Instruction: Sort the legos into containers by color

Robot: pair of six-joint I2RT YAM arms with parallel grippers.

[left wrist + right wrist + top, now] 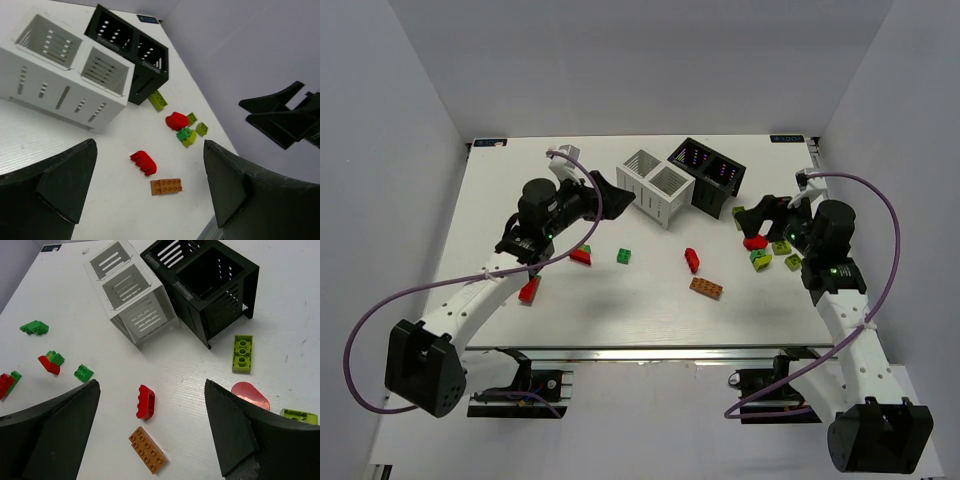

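Several legos [623,256] lie loose on the white counter [650,310], and every one we can see is outside the bins. Near the middle, a red brick [692,260] lies close to the flat orange-brown plate [706,288] without touching it. A small dark green brick [83,372] sits to their left. Farther left, two red-and-green pairs [581,256] rest beside the left arm [485,285]. At the right, a rounded red piece [755,241] adjoins a cluster of yellow-green bricks [782,248]. One long yellow-green brick [242,353] lies just in front of the black bin [707,176]. The white bin [655,187] stands side by side with the black one at the far centre, and we take the two to be touching. Each bin is upright and has two compartments. The left end effector [615,192] hovers near the white bin, its jaws spread wide and gripping nothing. The right end effector [767,210] hangs above the right-hand cluster, likewise released and empty.
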